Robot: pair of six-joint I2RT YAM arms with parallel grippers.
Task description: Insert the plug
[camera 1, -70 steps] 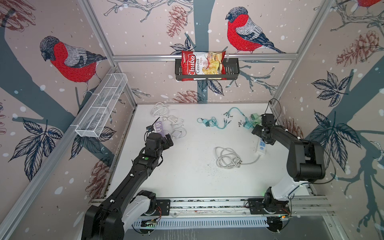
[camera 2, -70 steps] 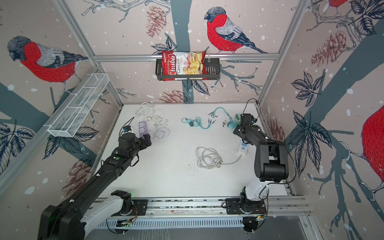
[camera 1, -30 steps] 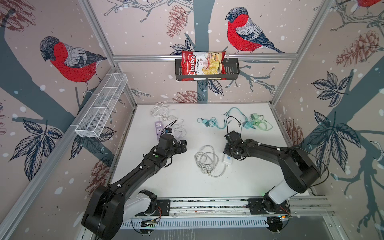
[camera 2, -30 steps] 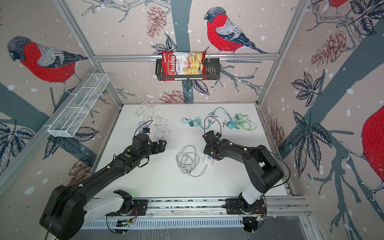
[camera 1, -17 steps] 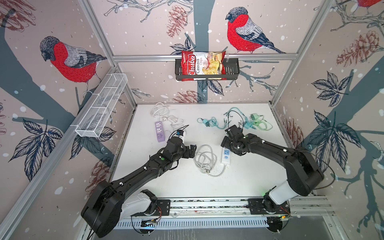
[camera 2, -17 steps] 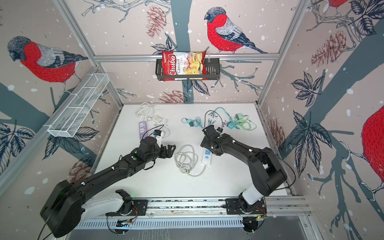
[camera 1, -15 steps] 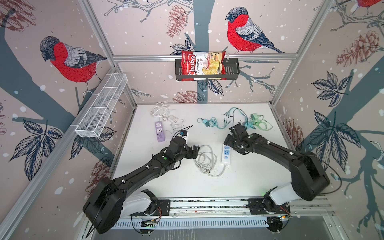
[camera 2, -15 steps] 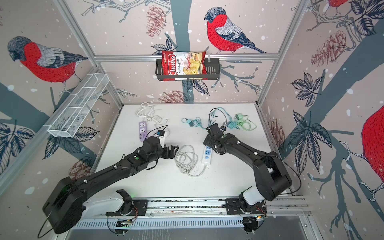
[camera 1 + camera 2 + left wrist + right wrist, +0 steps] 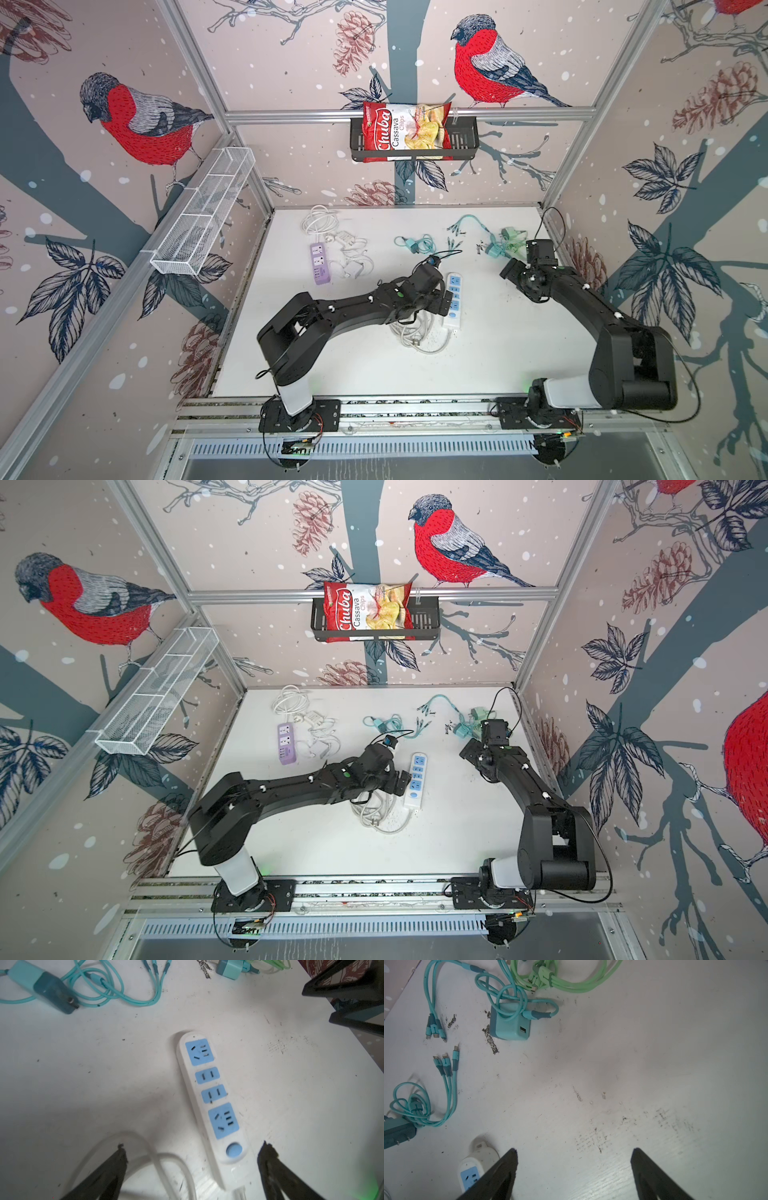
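Note:
A white power strip (image 9: pixel 454 291) (image 9: pixel 415 775) with blue sockets lies mid-table, its sockets (image 9: pixel 209 1093) facing up. The strip's white cable (image 9: pixel 415 332) is coiled at its near end, and that cable's plug (image 9: pixel 417 341) rests on the table. My left gripper (image 9: pixel 446 302) (image 9: pixel 194 1150) hovers open over the strip's switch end and the cable, with nothing between its fingers. My right gripper (image 9: pixel 509 270) (image 9: pixel 574 1152) is open and empty over bare table right of the strip (image 9: pixel 471 1167). A teal charger (image 9: pixel 508 1026) with its cable lies beyond it.
A second teal charger (image 9: pixel 411 245) (image 9: pixel 47 991) with its prongs showing lies behind the strip. Green cables (image 9: pixel 560 982) sit at the back right. A purple power strip (image 9: pixel 319 262) and a white charger with cable (image 9: pixel 345 239) are at the back left. The wall (image 9: pixel 582 257) is close on the right.
The right gripper opened, let go of the white strip mid-table and drew back to the right rear. The left arm swept right, over the strip's cable end.

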